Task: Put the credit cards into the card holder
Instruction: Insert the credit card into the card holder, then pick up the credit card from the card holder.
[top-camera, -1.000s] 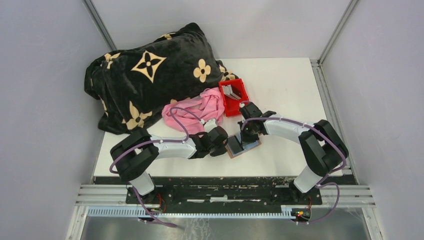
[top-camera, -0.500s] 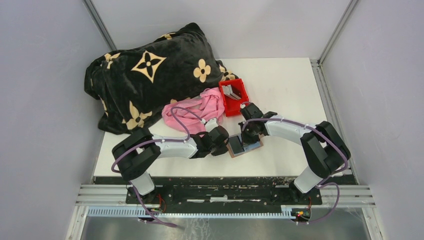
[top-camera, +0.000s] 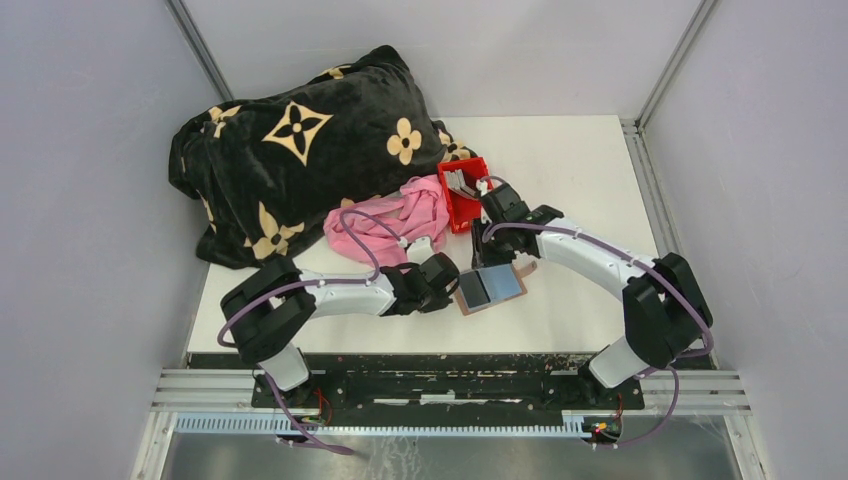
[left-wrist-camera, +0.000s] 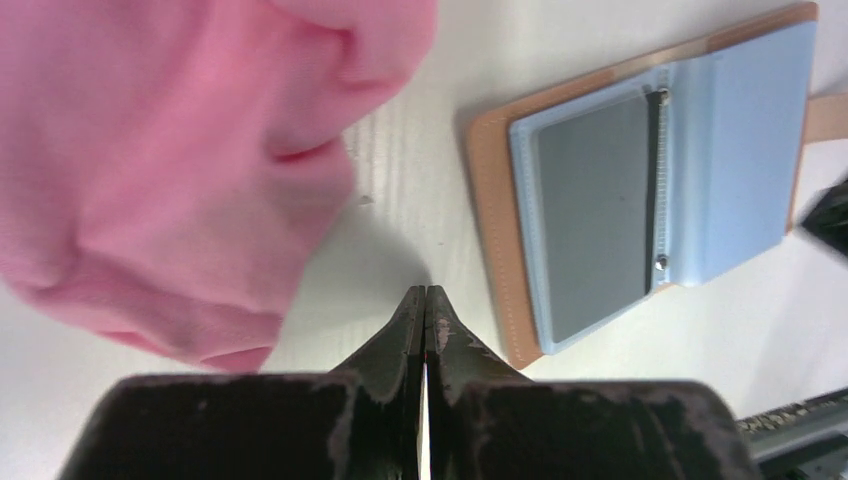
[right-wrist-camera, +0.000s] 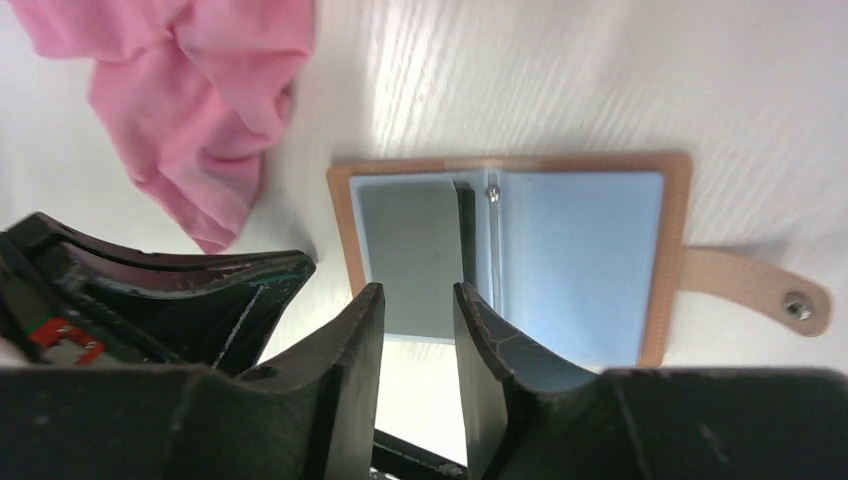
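The brown leather card holder (top-camera: 490, 288) lies open on the white counter (top-camera: 580, 170), one grey card (left-wrist-camera: 590, 215) inside. The right jaws are half open, the left jaws shut, both empty. Next job, I think: fetch another card from the red plastic bin (top-camera: 462, 215).

A black plush blanket (top-camera: 300, 150) with tan flower shapes is heaped on the far left of the white table (top-camera: 570, 170) and hangs over its left edge. A crumpled pink cloth (top-camera: 400, 215) lies against the blanket's near side. A small red bin (top-camera: 462, 215) stands just right of the cloth.
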